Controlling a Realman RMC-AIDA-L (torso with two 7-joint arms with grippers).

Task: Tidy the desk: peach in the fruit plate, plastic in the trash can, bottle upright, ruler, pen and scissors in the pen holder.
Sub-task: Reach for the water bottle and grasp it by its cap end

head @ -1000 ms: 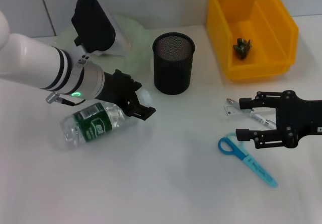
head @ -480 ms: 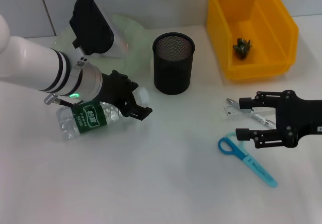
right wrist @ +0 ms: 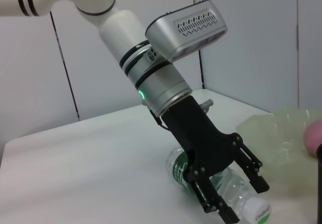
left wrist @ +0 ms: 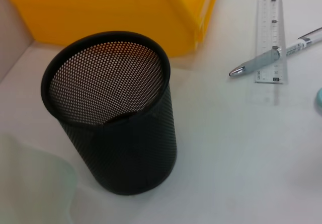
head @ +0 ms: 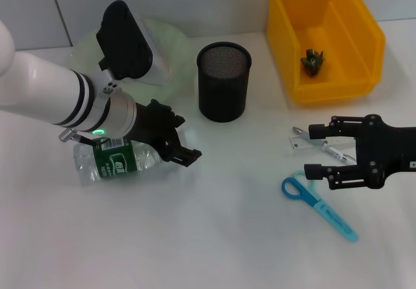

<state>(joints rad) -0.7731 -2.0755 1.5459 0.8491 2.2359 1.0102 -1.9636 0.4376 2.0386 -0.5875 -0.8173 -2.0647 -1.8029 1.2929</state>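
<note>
A clear bottle (head: pixel 110 160) with a green label lies on its side on the white table. My left gripper (head: pixel 181 137) is open around its neck end; the right wrist view shows the fingers (right wrist: pixel 221 206) straddling the bottle (right wrist: pixel 221 183) just behind the white cap (right wrist: pixel 259 215). My right gripper (head: pixel 311 152) is open, well above the ruler and pen (head: pixel 325 147). Blue scissors (head: pixel 318 201) lie in front of it. The black mesh pen holder (head: pixel 224 81) stands mid-table. A pink peach (right wrist: pixel 313 138) sits in the pale green fruit plate (head: pixel 166 39).
A yellow bin (head: pixel 364 39) at the back right holds a dark crumpled piece of plastic (head: pixel 312 62). The left wrist view shows the pen holder (left wrist: pixel 113 128), the ruler (left wrist: pixel 271 38), the pen (left wrist: pixel 266 58) and the bin (left wrist: pixel 110 7).
My left gripper has moved a little toward the front with the bottle's neck between its open fingers, and the bottle's body has swung and shifted under the arm. The right arm has not moved.
</note>
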